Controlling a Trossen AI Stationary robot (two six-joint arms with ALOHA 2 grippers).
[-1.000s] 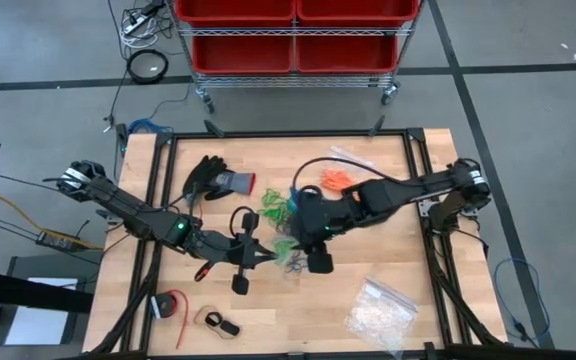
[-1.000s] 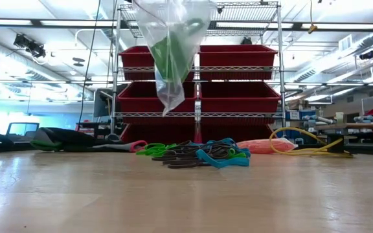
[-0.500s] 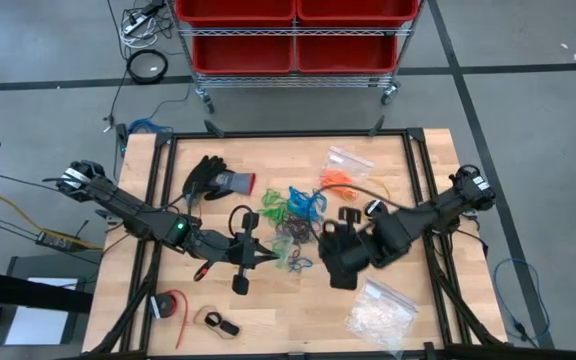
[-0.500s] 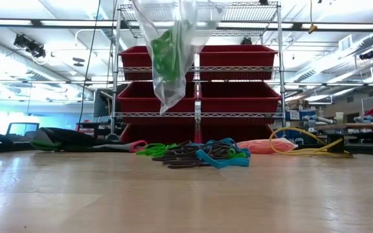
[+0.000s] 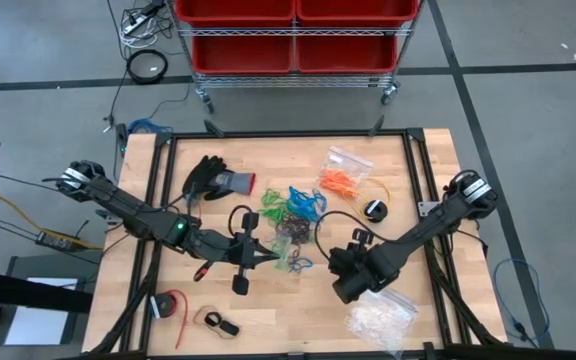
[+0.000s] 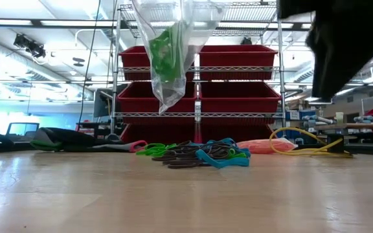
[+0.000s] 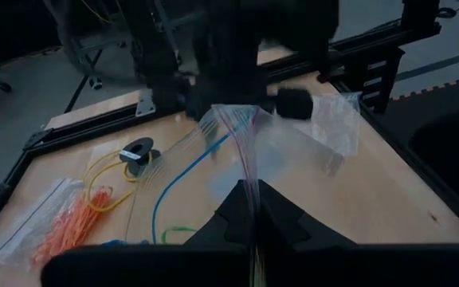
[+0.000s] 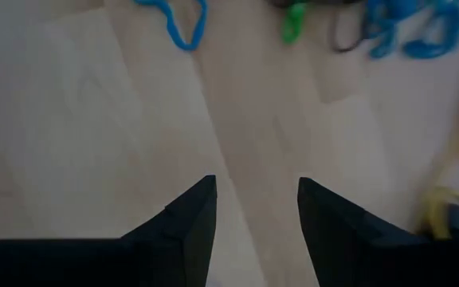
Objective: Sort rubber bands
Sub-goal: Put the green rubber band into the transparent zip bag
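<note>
Nearest the front edge of the table we see the clear bag of whitish pieces, with the right gripper just beside it. Its fingers are spread and empty over bare wood, as the right wrist view confirms. It sits close to the loose pile.

Farther in, the left gripper has its fingers pressed together on the upper edge of a clear plastic bag. In the low view this bag hangs in the air with several green bands gathered in its bottom.

Beyond it, the rubber bands lie mixed at the table's middle: green, blue and black loops tangled together. A separate flat bag of orange bands rests toward the far right corner, with a thin yellow cable near it. A dark glove lies toward the far left.

We judge the sort to be partly done. The orange appears bagged and some green is collected. Blue, black and the remaining green loops are not yet separated.

Several things are hard to make out. In the left wrist view the gripper's own bag is only a streaked, see-through film. In the low view the right arm is a dark shape cut off at the upper corner. We cannot count the bands in either bag.
</note>
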